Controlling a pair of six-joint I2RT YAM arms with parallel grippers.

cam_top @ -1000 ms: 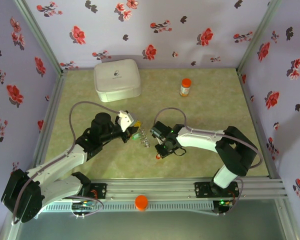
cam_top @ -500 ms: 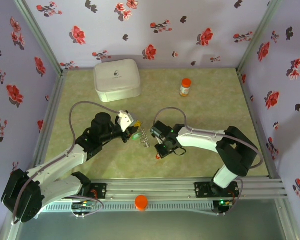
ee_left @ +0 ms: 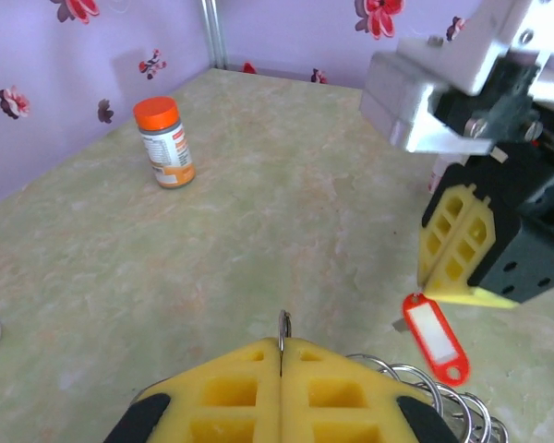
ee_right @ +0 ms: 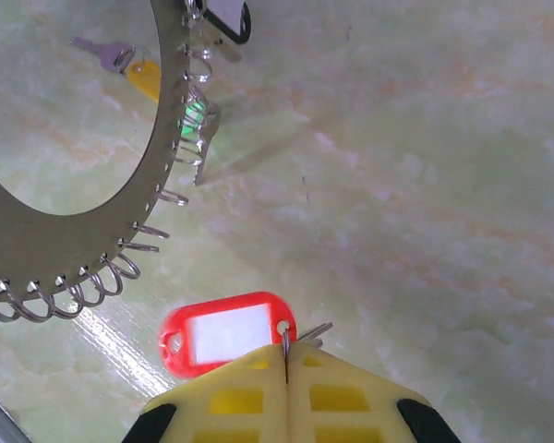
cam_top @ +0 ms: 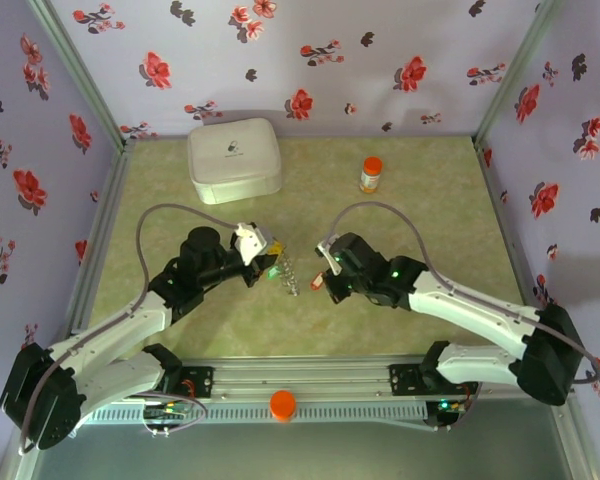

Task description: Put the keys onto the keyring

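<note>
Right gripper pinches red key loop, should thread it onto coil at 10 o'clock; left gripper clamps keyring.

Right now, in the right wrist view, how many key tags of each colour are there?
Red tag: 1
Yellow tag: 1
Green tag: 1
Black-rimmed tag: 1
Total: 4
</note>
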